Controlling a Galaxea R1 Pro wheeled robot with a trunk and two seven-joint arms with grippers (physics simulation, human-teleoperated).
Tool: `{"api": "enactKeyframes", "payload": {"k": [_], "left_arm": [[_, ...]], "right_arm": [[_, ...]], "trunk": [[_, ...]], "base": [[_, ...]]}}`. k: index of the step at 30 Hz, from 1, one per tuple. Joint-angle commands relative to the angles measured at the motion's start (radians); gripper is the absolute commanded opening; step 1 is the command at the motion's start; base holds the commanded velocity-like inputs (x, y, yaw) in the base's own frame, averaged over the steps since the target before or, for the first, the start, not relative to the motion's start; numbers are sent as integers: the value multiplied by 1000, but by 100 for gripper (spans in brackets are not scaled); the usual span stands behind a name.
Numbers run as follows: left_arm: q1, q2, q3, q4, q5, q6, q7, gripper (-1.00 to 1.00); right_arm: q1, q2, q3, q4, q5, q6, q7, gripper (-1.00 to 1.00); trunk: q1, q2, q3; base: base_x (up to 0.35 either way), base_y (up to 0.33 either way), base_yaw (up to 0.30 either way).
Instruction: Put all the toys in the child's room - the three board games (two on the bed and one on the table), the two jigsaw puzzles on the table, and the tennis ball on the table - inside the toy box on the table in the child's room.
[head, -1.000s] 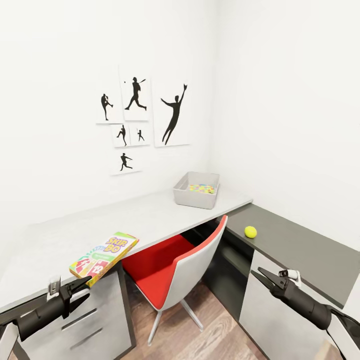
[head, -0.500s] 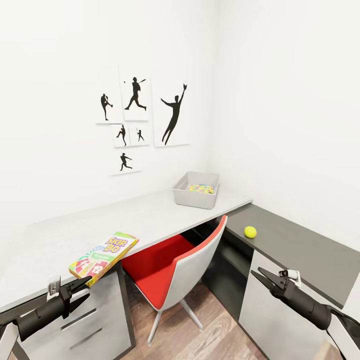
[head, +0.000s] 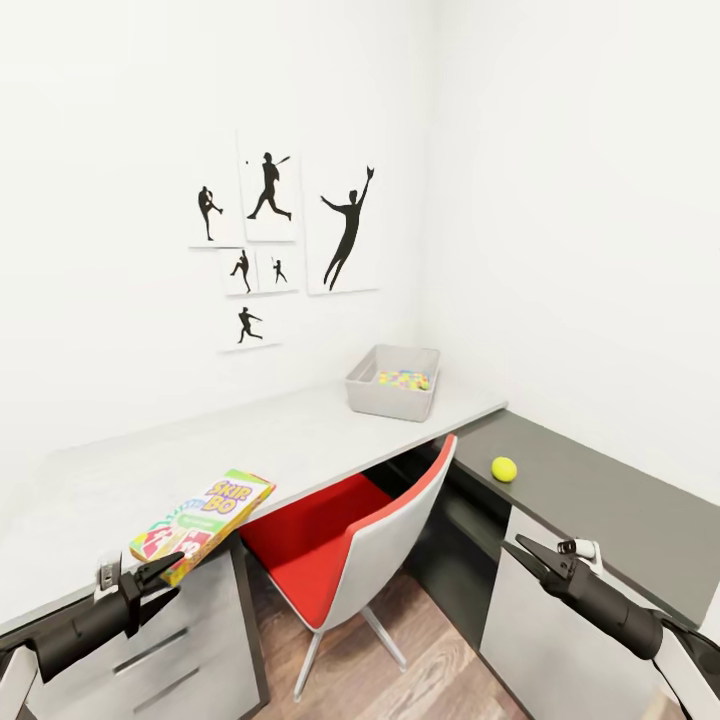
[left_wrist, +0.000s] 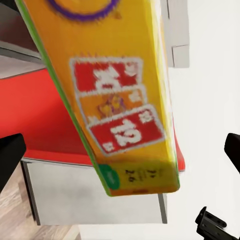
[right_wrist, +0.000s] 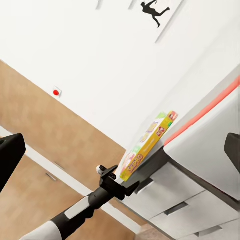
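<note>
Near the front edge of the table (head: 300, 440) lies the Skip-Bo box (head: 203, 513), just past my left gripper (head: 160, 580), whose jaws are spread wide and empty; it looks thin, stiff and light, so I'd pinch its overhanging short end.

Bright, even, nearly shadowless light; blurry close-up print in the left wrist view.

Flat green-yellow-red Skip-Bo box (head: 203, 510) overhangs white surface (head: 300, 440) edge; grey sloped bin (head: 392, 381) holds multicoloured puzzle (head: 404, 379); yellow-green ball (head: 504, 469) on dark cabinet top (head: 600, 500).
</note>
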Motion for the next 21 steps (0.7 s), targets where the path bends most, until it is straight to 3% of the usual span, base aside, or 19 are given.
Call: {"api": "enactKeyframes", "payload": {"k": [1,21], "left_arm": [[-1,0,1,0,1,5,-2,100],[-1,-1,1,1,1,5,-2,100]], "right_arm": [[-1,0,0,0,-5,8,1,100],[-1,0,0,0,-5,8,1,100]], "trunk": [[0,-1,-1],[0,-1,-1]], "base": [[56,0,0],[10,0,0]]}}
